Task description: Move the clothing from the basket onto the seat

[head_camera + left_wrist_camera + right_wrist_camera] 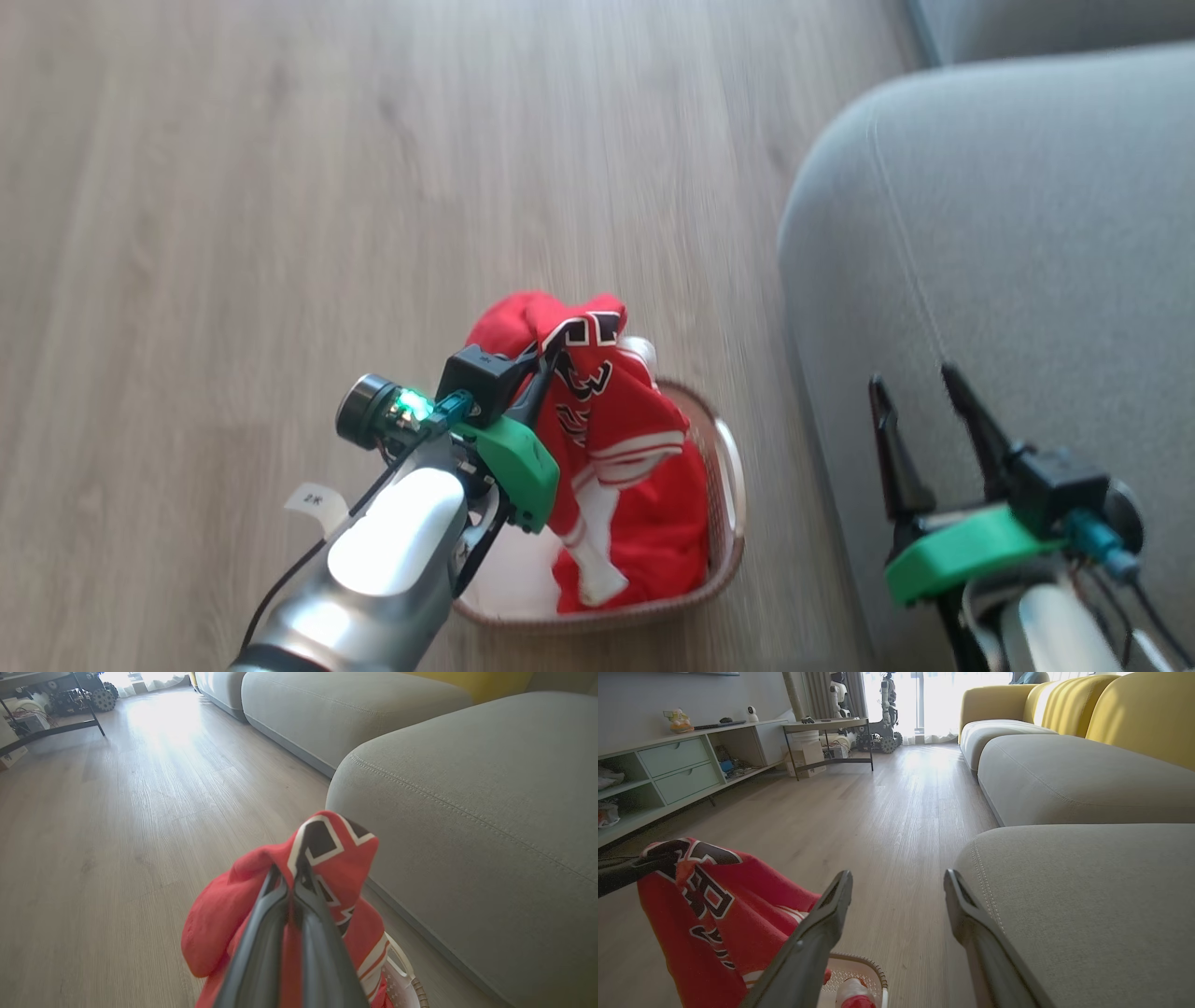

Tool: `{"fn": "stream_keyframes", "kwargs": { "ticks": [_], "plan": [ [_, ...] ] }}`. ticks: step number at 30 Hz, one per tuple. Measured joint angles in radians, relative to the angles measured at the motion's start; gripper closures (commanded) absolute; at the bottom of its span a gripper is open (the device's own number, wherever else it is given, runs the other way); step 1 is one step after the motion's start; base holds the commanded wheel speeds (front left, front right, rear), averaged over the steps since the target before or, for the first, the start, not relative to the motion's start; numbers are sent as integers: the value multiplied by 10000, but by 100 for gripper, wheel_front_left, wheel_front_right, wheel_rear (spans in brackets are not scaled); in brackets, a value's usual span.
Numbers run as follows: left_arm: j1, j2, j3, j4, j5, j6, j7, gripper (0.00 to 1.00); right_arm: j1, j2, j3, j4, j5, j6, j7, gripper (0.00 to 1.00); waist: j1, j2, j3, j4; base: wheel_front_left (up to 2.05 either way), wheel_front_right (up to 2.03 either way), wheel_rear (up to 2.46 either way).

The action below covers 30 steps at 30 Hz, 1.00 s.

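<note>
Our left gripper [553, 353] is clamped on the red jersey [625, 448]. Its two dark fingers are pressed together with a fold of the black-and-white numerals pinched at their tips. In the left wrist view the fingers [261, 938] run up side by side into that fold, and the jersey [338, 851] bunches over and around them. From the grip the cloth hangs down, and its lower part with the white-striped trim drapes into the cream basket [733, 467]. A lump of plain red fabric [509, 322] sits against the jersey on its far side. We cannot tell whether it is the shorts or more of the jersey. The basket stands on the wooden floor [280, 187], just beside the rounded corner of the grey sofa [1008, 233]. Our right gripper [917, 381] is spread wide and holds nothing, with its fingers over the sofa's near edge. In the right wrist view its fingers [831, 905] stand apart. There the jersey [705, 896] is at the left, the basket's rim [871, 970] is low between the fingers, and the stitched sofa cushion [1087, 882] is at the right.
</note>
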Motion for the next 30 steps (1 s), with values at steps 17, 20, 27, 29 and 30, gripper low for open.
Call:
{"fn": "stream_keyframes", "kwargs": {
  "ticks": [17,20,27,29,30],
  "plan": [
    [-607,4,88,-1231,-529,71,1212,100,562,8,554,489,42,0,0,0,0,0,-1975,574,0,0,0],
    [-850,2,86,-1409,-554,73,1423,100,549,8,732,644,-25,0,0,0,0,0,-2033,631,0,0,0],
    [-1179,-2,61,-1806,-938,63,1603,100,-220,6,1453,1373,-391,0,0,0,0,0,-2124,701,0,0,0],
    [-1260,-2,38,-1927,-986,69,1649,100,-668,6,1722,1653,-491,0,0,0,0,-1,-2148,728,0,0,0],
    [-1319,-4,6,-1962,-1035,71,1666,100,-887,6,1856,1793,-537,0,0,0,0,0,-2158,747,0,0,0]
  ]
}}
